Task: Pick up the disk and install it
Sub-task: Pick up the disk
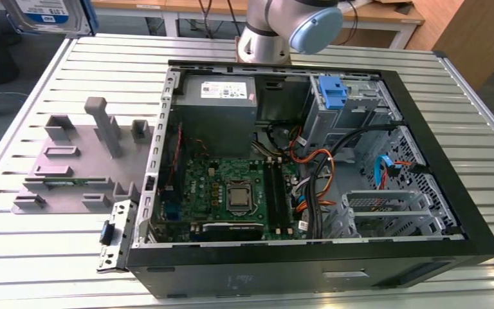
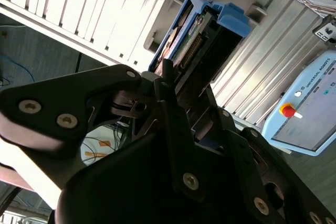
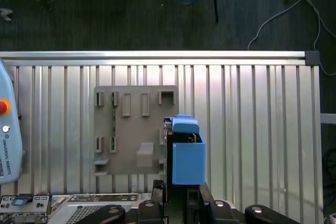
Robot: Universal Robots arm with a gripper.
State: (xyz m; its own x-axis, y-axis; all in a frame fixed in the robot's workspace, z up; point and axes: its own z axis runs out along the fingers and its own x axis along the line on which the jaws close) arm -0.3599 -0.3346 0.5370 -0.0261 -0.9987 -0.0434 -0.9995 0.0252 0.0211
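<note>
- The disk [image 1: 45, 14], in the upper left corner of the exterior view, is cut by the frame's edge, with part of its label out of frame.
- The arm [image 1: 285, 29] is cropped at the exterior view's top edge.
- In the second wrist view, the gripper [image 2: 186, 85] covers the disk's near end.
- The control pendant [image 3: 8, 135] [image 2: 310, 103] is cut by the frame's edge in both wrist views.

Blue-framed silver disk [image 3: 188, 158] on edge, aloft above slatted table [image 3: 252, 129]
</note>
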